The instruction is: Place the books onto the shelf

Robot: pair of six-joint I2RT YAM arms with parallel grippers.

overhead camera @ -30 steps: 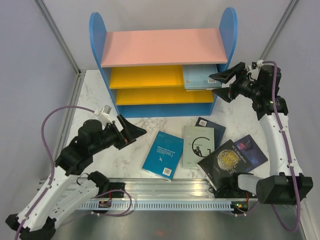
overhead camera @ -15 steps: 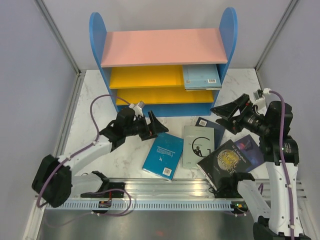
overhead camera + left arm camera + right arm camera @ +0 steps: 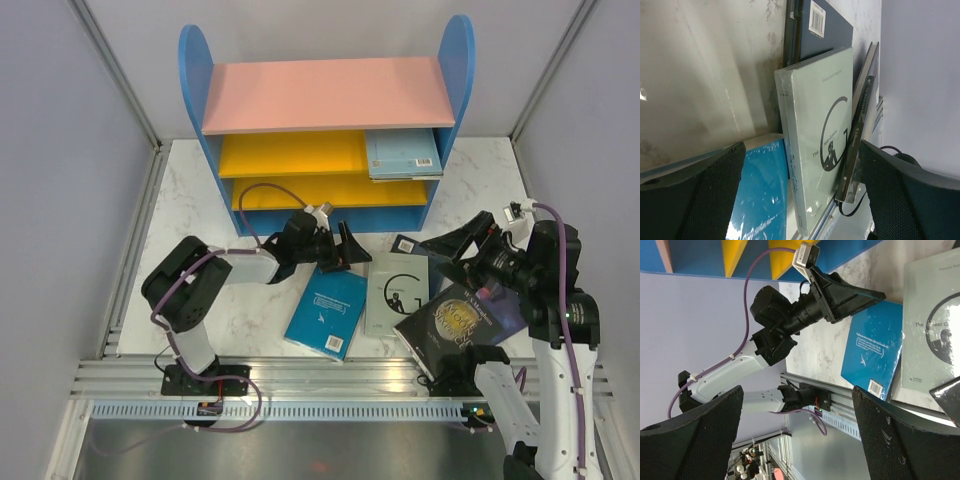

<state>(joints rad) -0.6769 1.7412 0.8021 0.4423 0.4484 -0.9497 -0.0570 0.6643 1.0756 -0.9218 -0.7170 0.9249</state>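
Overhead view of a tabletop with a small bookcase and two robot arms. The shelf (image 3: 320, 95), with blue side panels, a pink top board and yellow boards, stands at the far side of the marble table (image 3: 190, 200). One pale blue book (image 3: 403, 155) lies flat on the upper yellow board, at its right end.

A second ago the right gripper (image 3: 430, 252) was up at that book. It has since pulled back and now hangs well above the table, its jaws spread wide and holding nothing. This suggests the book has just been delivered.

The left gripper (image 3: 348, 250) has swung in from the near left. It now hovers just past the far edge of a teal book (image 3: 328, 312), with its jaws also spread and empty.

Five books remain on the table in front of the shelf. Beside the teal one lies a grey-green book (image 3: 397, 290), which overlaps a navy book (image 3: 825, 35). To the right are a black-and-gold book (image 3: 450, 325) and a dark purple book (image 3: 505, 295).

Both arms appear to be lining up for the next pick, and most of the task is still to do.
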